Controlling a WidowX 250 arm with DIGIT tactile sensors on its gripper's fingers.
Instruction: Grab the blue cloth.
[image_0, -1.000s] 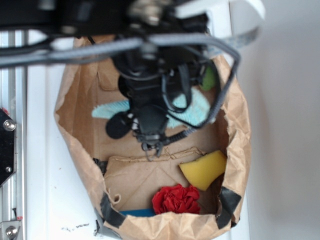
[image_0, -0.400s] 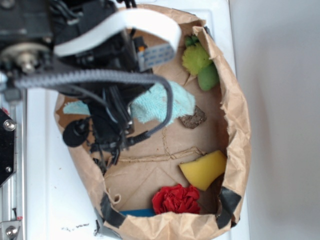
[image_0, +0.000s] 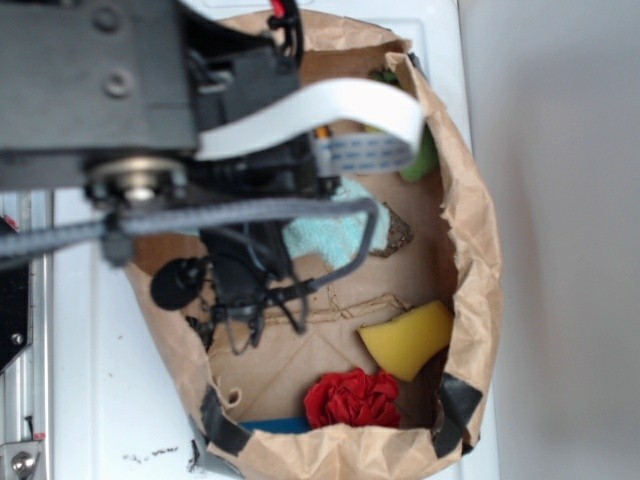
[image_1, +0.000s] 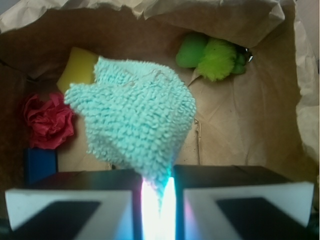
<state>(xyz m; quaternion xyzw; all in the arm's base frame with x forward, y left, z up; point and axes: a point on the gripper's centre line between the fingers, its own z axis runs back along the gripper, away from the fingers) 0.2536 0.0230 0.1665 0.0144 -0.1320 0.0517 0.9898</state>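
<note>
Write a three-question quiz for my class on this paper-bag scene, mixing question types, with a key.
1. True or false: the claw is shut on the cloth.
2. Which item in the wrist view lies nearest the red ball?
A. green toy
B. dark blue piece
C. a metal spoon
3. Fill in: everything sits inside a brown paper ____.

Key: 1 true; 2 B; 3 bag. The yellow sponge is also near the ball, but is not offered.
</note>
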